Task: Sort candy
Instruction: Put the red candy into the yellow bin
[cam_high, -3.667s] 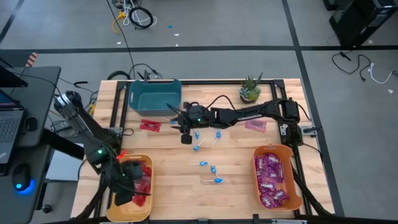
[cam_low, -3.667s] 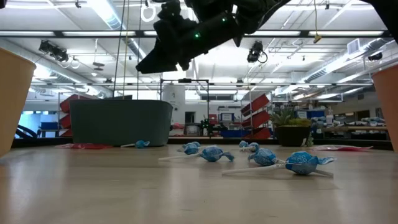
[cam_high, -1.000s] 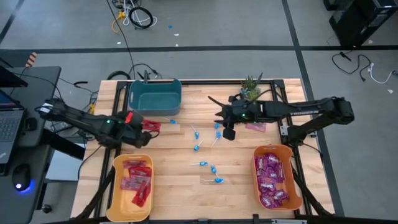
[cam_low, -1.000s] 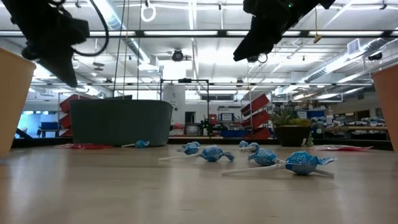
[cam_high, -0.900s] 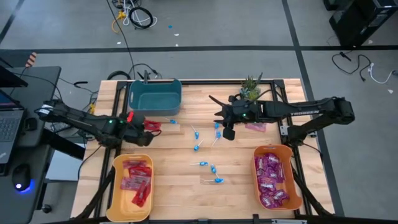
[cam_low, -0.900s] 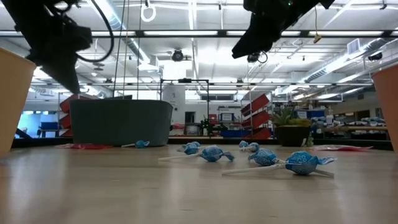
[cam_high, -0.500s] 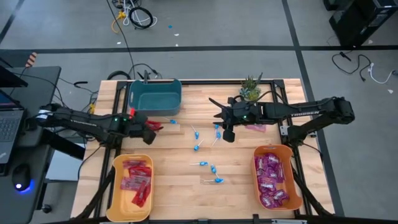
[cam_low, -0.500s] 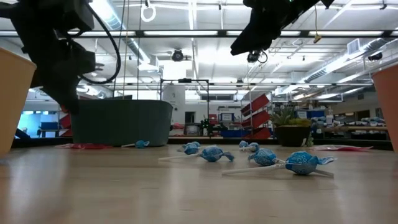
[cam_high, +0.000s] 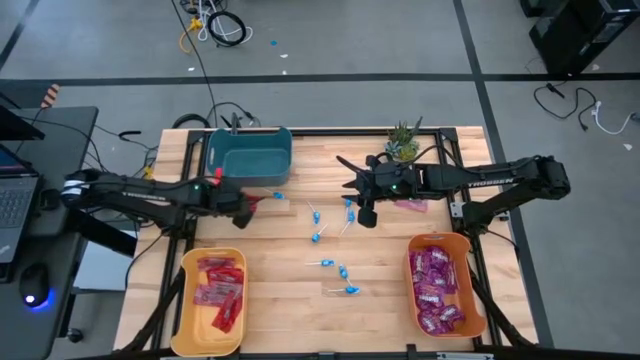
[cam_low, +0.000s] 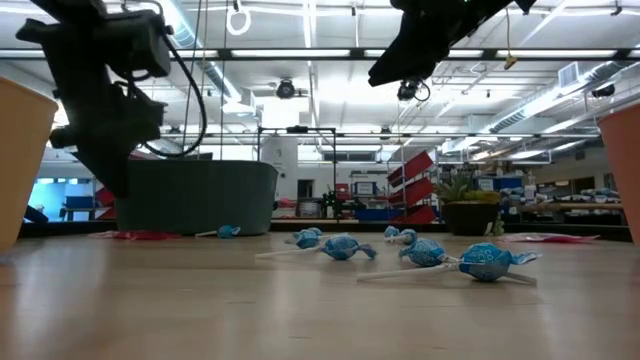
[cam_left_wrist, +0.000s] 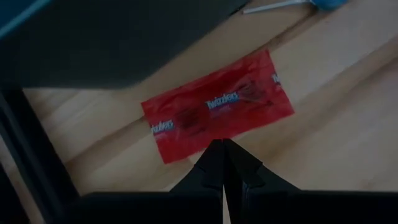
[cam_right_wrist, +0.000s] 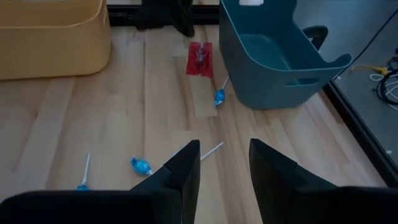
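A flat red candy packet lies on the wood in front of the teal bin. My left gripper is shut and hangs just above the packet's near edge; in the low view my left gripper is clear of the table. Several blue lollipops lie scattered mid-table. My right gripper hovers open above them, with nothing between its fingers. A pink packet lies under the right arm.
A yellow bin with red packets stands at the near left. An orange bin with purple packets stands at the near right. A potted plant is at the far edge. Bare wood lies between the two near bins.
My left gripper has gone toward the table's right edge and down, stopping over the red packet by the teal bin, and has closed. The candy has not moved.
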